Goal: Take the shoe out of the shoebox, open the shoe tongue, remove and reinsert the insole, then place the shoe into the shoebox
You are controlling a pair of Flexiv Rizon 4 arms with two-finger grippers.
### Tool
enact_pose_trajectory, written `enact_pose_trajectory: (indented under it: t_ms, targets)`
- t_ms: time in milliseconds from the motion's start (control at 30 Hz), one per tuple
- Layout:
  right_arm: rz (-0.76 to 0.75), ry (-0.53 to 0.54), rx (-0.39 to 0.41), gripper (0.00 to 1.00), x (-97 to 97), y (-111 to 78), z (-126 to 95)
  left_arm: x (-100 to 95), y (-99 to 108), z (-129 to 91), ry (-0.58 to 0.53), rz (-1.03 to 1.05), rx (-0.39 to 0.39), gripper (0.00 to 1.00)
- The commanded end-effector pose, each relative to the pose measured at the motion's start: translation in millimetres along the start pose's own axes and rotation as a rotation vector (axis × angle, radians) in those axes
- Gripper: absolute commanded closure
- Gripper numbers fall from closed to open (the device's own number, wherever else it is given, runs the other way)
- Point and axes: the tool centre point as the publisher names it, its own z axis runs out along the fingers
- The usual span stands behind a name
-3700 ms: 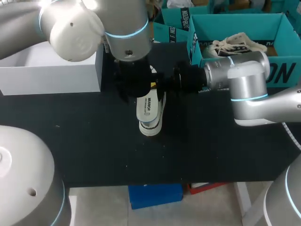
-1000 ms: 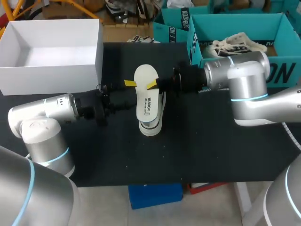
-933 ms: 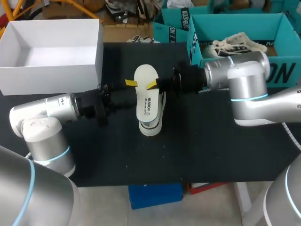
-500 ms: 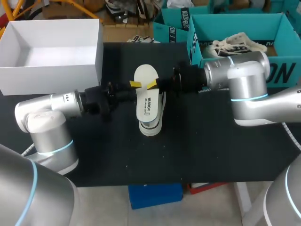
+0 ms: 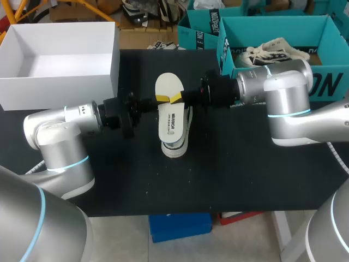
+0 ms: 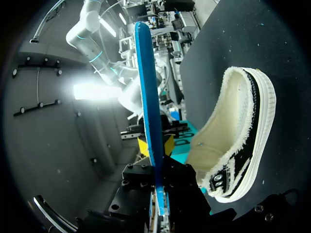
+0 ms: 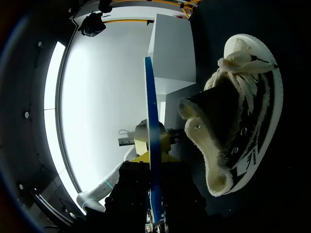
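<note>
Both pincers, left (image 5: pixel 162 98) and right (image 5: pixel 175 99), are clenched on the insole (image 5: pixel 169 87) from opposite edges, holding it flat just above the shoe (image 5: pixel 177 146) beneath them. If one pulls or lets go unevenly, the insole may bend, twist or slip and miss the shoe's opening.

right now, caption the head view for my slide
The right pincer holds the insole over the shoe, left pincer at its opposite edge
</note>
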Motion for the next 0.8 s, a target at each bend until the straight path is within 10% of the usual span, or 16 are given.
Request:
enact_pose_trajectory:
  t_ms: [33, 267, 300, 333, 800]
  targets:
    - [0.000, -0.002, -0.001, 1.00, -0.5, 0.1, 1, 2.1, 0, 2, 0.008, -0.001, -0.001, 1.00]
    - [0.000, -0.002, -0.001, 1.00, -0.5, 0.1, 1, 3.0, -2, 3, 0.017, -0.005, 0.011, 1.00]
    - [0.001, -0.005, -0.003, 0.63, -0.3, 0.5, 0, 2.6, -3, 2, 0.019, -0.008, 0.014, 1.00]
    - [-0.001, -0.007, -0.016, 0.00, 0.1, 1.0, -1, 2.0, -4, 1, 0.024, -0.014, 0.020, 1.00]
    - [-0.002, -0.163, -0.091, 0.00, 10.3, -5.4, -38, -13.1, -42, -49, 0.244, -0.147, 0.099, 1.00]
